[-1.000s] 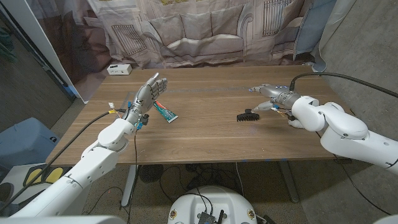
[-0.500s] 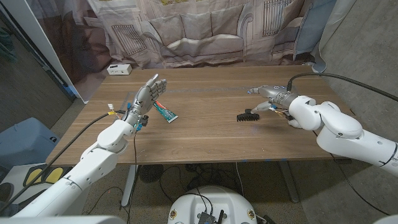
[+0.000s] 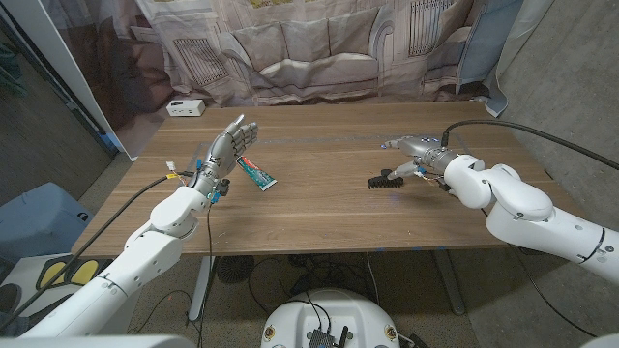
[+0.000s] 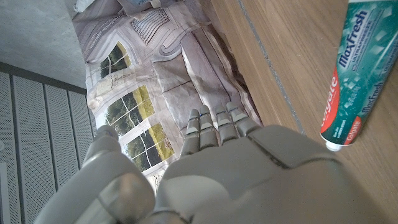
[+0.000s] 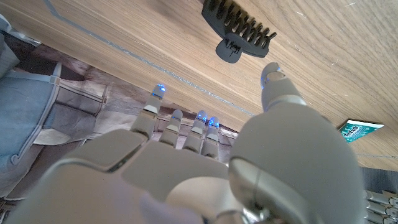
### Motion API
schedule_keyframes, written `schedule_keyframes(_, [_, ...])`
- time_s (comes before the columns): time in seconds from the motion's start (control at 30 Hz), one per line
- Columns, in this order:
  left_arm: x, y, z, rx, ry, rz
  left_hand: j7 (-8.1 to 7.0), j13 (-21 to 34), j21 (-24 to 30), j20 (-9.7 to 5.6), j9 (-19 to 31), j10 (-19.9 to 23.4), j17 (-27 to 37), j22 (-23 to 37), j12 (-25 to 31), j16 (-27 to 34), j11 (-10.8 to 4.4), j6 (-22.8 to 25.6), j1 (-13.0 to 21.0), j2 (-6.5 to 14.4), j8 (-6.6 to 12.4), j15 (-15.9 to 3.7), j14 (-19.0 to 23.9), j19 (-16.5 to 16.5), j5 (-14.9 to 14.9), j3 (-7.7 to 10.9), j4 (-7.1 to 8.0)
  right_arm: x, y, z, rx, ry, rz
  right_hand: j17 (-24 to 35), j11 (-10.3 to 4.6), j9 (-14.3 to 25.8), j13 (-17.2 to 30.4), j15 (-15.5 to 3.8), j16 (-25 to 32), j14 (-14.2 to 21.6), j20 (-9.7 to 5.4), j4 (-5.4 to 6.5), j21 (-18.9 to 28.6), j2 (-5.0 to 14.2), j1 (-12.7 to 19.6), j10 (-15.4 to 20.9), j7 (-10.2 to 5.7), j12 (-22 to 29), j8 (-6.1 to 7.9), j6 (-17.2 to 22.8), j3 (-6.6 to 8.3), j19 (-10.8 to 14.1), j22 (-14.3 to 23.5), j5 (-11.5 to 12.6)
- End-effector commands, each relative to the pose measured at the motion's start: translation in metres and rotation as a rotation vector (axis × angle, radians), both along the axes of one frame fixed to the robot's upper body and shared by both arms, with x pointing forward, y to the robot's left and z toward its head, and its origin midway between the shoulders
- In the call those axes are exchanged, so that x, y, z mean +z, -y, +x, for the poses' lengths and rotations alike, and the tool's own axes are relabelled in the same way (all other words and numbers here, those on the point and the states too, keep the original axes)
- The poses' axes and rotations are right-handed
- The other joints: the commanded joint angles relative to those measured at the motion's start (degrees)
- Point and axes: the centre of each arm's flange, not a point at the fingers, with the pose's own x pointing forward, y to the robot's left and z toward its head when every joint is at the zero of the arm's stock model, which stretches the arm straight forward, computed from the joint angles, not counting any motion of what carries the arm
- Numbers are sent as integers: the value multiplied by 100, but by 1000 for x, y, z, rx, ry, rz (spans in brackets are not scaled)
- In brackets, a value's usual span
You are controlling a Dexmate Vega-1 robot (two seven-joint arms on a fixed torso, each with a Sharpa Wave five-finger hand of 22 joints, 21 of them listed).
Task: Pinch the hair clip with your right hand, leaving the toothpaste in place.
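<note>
Right hand [image 3: 418,155], fingers spread & empty, hovers just beside the black hair clip [image 3: 384,178] lying mid-worktop [image 3: 319,208], apparently lining up a pinch, while left hand [image 3: 228,147], fingers open, waits by the toothpaste [image 3: 256,172], likely so it stays put.

— Where does the head view look from?
— High above the near edge, down over the table [image 3: 329,208] toward the curtain [image 3: 319,48].
— And the wrist views?
— Close, along each hand's palm, turned over. The right one shares the hair clip [image 5: 238,28] and toothpaste [image 5: 362,129]; the left shares the toothpaste.
</note>
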Motion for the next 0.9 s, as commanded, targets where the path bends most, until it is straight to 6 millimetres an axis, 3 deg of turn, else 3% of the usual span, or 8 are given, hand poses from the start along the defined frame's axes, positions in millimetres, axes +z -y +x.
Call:
schedule_keyframes(0.03, [0, 0, 2, -5, -2, 2, -7, 27, -26, 33, 25, 56, 8, 26, -13, -3, -11, 46, 70, 22, -8, -17, 31, 6, -17, 37, 14, -8, -1, 6, -7, 25, 4, 6, -9, 11, 15, -40, 51, 98, 7, 4, 2, 7, 105, 111, 29, 41, 40, 109, 43, 84, 7, 59])
schedule_keyframes(0.9, [1, 3, 1, 4, -3, 18, 0, 29, -26, 42, 26, 70, 8, 26, -18, -7, -5, 57, 79, 29, -11, 2, 40, 2, -19, 41, 14, -15, -2, 19, -16, -7, 21, 0, -52, 9, 11, -122, 123, 448, 15, 62, -37, -21, 261, 654, -22, 143, 192, 712, 52, 288, 10, 86])
